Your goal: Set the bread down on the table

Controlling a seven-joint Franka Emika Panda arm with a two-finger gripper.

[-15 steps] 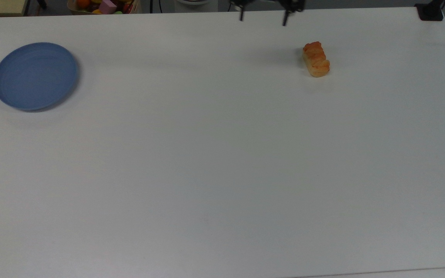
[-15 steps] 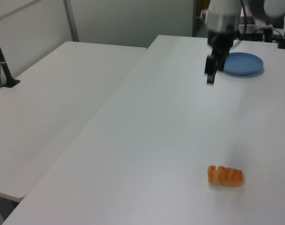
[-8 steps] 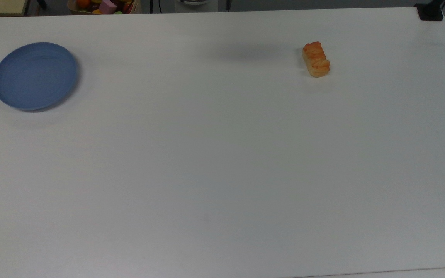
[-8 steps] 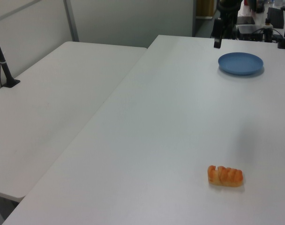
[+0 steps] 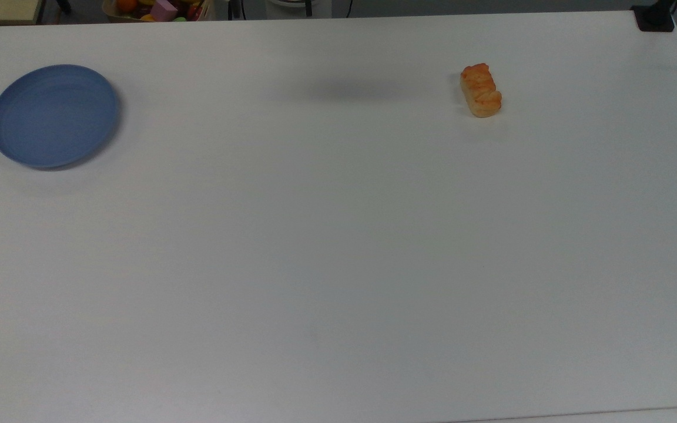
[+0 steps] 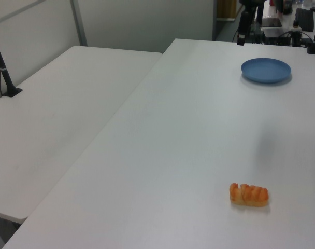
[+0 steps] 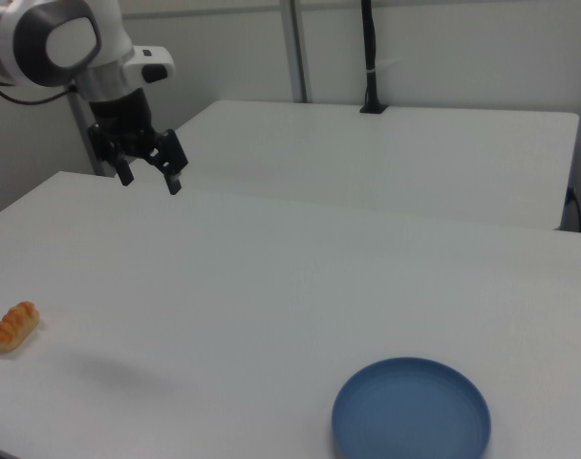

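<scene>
The bread (image 5: 481,90), a small golden-orange loaf, lies by itself on the white table (image 5: 338,264) near the top view's upper right. It also shows at the left view's lower right (image 6: 249,194) and the right view's far left (image 7: 13,325). My gripper (image 7: 149,176) hangs open and empty, high above the table's edge in the right view's upper left, well away from the bread. One dark finger (image 6: 243,30) shows at the top of the left view. The blue plate (image 5: 54,116) sits bare at the top view's left.
A second white table (image 6: 59,114) stands alongside, with a black post (image 6: 2,62) clamped on it. A box of coloured toys (image 5: 159,9) sits beyond the top view's upper edge. A black clamp (image 5: 656,17) grips the table's upper right corner.
The gripper has risen and moved sideways along the table, away from the bread towards the plate's side, leaving the top view. The bread and the plate have stayed put.
</scene>
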